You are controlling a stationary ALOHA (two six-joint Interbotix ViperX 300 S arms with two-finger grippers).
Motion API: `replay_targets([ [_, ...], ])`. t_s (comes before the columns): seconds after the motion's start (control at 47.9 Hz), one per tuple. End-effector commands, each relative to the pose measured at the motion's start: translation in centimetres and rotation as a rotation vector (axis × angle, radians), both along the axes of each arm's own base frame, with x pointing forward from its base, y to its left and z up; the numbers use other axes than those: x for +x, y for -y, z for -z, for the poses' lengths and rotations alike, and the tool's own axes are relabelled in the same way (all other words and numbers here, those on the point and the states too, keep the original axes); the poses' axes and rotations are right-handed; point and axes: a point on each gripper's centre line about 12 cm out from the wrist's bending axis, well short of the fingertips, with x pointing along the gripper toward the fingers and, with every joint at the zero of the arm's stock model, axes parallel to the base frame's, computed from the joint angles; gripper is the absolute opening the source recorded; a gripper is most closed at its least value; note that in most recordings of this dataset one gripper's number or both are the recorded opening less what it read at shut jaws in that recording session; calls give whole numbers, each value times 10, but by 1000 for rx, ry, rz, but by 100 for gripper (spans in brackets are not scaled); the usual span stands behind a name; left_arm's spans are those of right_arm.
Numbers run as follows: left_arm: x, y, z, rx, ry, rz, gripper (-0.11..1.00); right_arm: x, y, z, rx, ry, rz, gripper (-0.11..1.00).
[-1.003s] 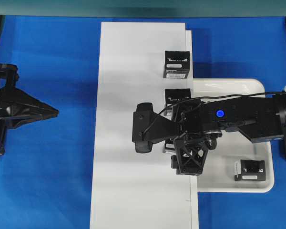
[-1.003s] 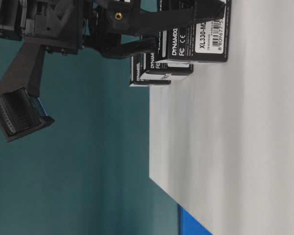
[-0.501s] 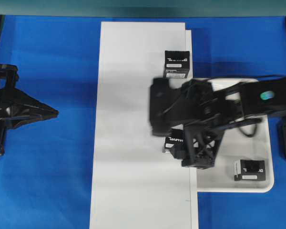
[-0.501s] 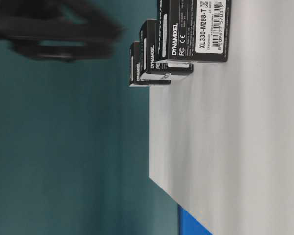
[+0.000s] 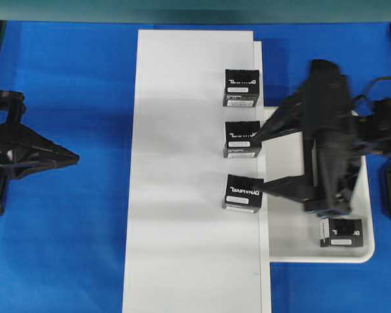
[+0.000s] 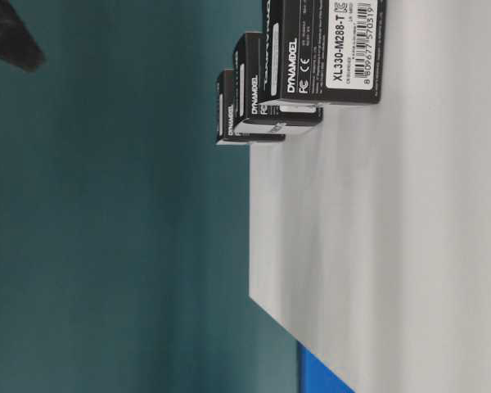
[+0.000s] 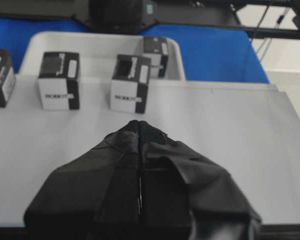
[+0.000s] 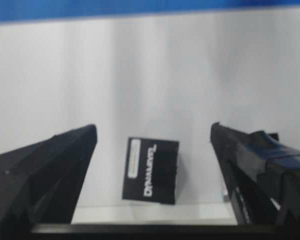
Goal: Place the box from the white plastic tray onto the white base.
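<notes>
Overhead view: right gripper [image 5: 268,156] jaws apart, empty, over white plastic tray [image 5: 365,251]; three boxes line white base [image 5: 182,195] edge, one box [image 5: 341,232] left in tray. Left gripper [image 5: 72,156] jaws together, parked clear.

right gripper [image 5: 264,160]: blurred in the overhead view; its arm covers the middle of the white plastic tray [image 5: 363,251]
white plastic tray: in the left wrist view, far rim hidden behind a dark arm part, left end in view between the two left boxes
left gripper [image 5: 70,157]: arm cut off by the left edge overhead
nearest box [image 6: 327,51]: cut off by the top edge in the table-level view; it hides part of the two boxes behind
leftmost box [image 7: 0,77]: cut by the left edge of the left wrist view
box lettering [image 8: 149,171]: soft, unreadable in the right wrist view
</notes>
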Motion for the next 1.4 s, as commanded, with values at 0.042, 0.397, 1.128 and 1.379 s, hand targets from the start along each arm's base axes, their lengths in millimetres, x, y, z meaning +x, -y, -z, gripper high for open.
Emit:
replay_targets([
  [0.042, 2, 0, -7, 3, 22, 2, -7, -17, 1, -8, 2, 92, -4, 98],
  [0.397, 1, 0, -6, 5, 17, -1, -7, -66, 8, -1, 6, 159, 15, 98],
  [1.128, -8, -1, -17, 4, 71, -1, -7, -124, 11, 8, 17, 372, 13, 98],
  [1.379, -8, 0, -17, 2, 71, 1, -7, -127, 11, 15, 18, 368, 14, 98],
])
